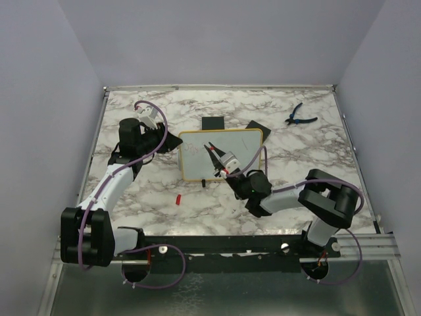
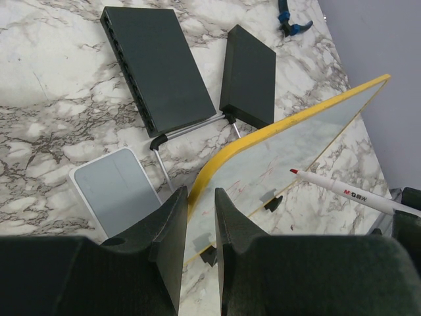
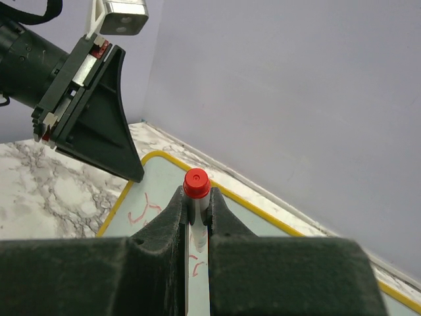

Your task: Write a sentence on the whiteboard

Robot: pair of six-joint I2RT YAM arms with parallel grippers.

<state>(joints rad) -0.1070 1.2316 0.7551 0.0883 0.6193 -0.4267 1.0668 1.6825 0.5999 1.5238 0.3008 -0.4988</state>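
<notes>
Whiteboard (image 1: 220, 155) stands mid-table (image 1: 309, 158), slightly toward the far edge, propped on its small feet and leaning back. From the top view, my left gripper (image 1: 172, 140) is at the board's left edge and my right gripper (image 1: 212, 153) reaches over its face. A red cap (image 1: 177, 199) lies toward the near edge, and pliers (image 1: 300, 117) lie near the far right corner. Left wrist view: my jaws are nearly closed, pinching the yellow frame at a rounded corner, one pad on each side of the rim. I judge the board light, thin and stiff, with a slick face. It is apt to pivot or skid on its feet under pen pressure. The frame edge is the place to hold it, clear of the writing surface. Two black boxes (image 2: 158, 66) and a white tile (image 2: 115, 187) lie beyond. A marker (image 2: 355, 194) comes in from the right, red tip close to the face. Right wrist view: my jaws are clamped almost fully shut on the marker barrel, its red end showing at the fingertips. Red strokes of the sentence (image 3: 146, 209) show on the board below. I cannot tell whether the tip touches. The marker is probably light and smooth, and may slide in the pads if pressed hard.
</notes>
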